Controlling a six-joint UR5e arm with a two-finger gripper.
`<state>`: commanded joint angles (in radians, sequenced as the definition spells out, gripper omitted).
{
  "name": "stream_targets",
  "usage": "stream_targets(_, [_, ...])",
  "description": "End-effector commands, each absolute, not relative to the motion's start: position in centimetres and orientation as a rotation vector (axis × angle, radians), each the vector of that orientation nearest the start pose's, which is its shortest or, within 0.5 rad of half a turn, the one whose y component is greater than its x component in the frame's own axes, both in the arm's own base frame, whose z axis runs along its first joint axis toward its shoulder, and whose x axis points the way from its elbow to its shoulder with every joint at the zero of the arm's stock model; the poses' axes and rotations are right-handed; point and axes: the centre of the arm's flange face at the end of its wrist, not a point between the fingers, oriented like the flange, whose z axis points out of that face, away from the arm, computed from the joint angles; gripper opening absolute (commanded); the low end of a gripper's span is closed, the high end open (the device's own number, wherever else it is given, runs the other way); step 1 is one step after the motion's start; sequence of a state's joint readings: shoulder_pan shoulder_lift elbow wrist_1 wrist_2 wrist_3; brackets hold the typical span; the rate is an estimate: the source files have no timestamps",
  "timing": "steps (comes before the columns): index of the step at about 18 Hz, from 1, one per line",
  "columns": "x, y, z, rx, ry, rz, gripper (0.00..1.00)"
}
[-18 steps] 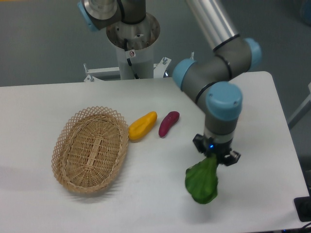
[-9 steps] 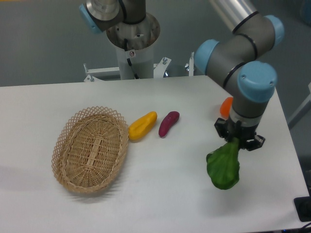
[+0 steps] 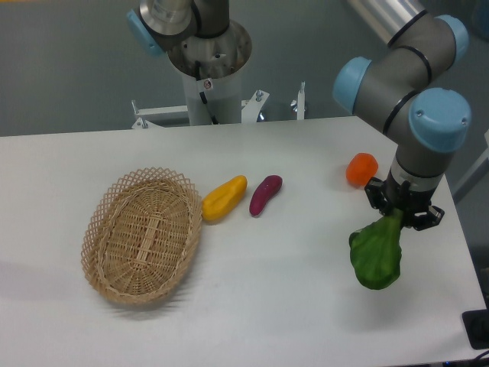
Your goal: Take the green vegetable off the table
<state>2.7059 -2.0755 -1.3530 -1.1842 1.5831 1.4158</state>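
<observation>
Carried rightward since before, pincer (image 3: 403, 215) clamped on green vegetable (image 3: 376, 256) by its stem (leaf hanging below); could slip out, grip narrow.

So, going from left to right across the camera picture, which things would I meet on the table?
Wicker basket → yellow vegetable → purple vegetable → orange piece → green vegetable, held by the fingers.

A robotics lab: an industrial arm (image 3: 397, 76) bolted on a metal pedestal (image 3: 210, 69) beside a plain white table (image 3: 267, 306), grey floor, toy vegetables laid out as test props
</observation>
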Motion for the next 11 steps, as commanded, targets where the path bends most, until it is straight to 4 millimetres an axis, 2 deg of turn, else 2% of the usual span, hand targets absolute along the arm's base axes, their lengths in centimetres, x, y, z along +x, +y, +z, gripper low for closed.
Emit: stream_targets(11, [-57.15, 40.71, 33.71, -3.088, 0.45, 0.159, 0.12])
